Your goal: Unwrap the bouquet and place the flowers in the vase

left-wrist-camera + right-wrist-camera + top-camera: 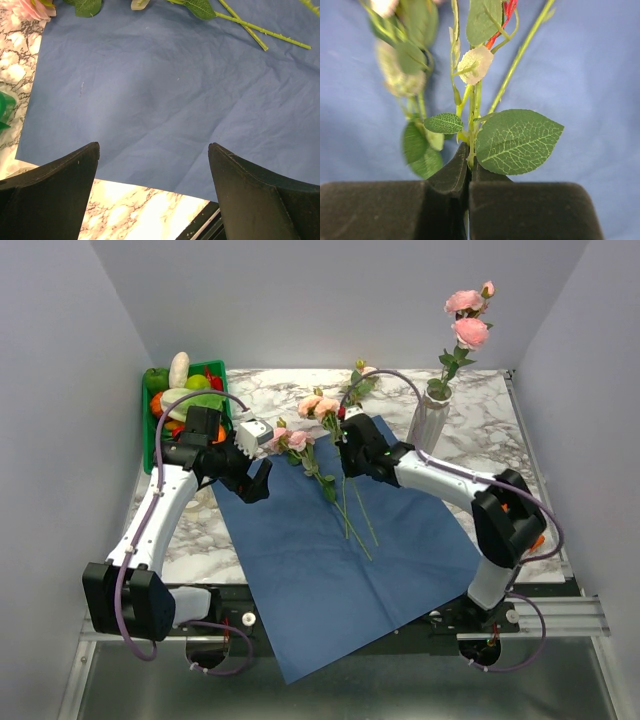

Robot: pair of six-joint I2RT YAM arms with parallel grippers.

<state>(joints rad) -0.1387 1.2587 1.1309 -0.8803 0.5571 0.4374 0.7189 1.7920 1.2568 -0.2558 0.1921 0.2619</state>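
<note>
Flowers point(300, 435) lie loose across the far part of a blue paper sheet point(340, 560), which is spread flat on the marble worktop point(480, 430) and hangs over its near edge; pink and peach heads point toward the far edge, thin green stems trail back toward the near one; the right pincer point(345, 452) reaches in from the right side, its jaws pressed together on a rose stem point(472, 112) among the leaves; in the right wrist view the pads point(520, 210) meet around that stem just below a large veined leaf point(517, 140), with the blue paper blurred behind; the left pincer point(262, 483) hangs over the left part of the sheet, jaws spread wide with nothing between them; the left wrist view shows both fingers point(55, 195) apart above the sheet's edge, marble beneath them and two crossed stems point(245, 26) on the paper beyond; the vase point(428, 422), whitish and narrow, stands upright toward the far right corner of the worktop, near the sheet's far corner, with a stem of pink roses point(468, 318) already in it; one more flower point(360, 375) lies with its head on bare marble near the far edge; a green tray point(148, 435) of vegetables point(180, 370) sits at the far left corner.
</note>
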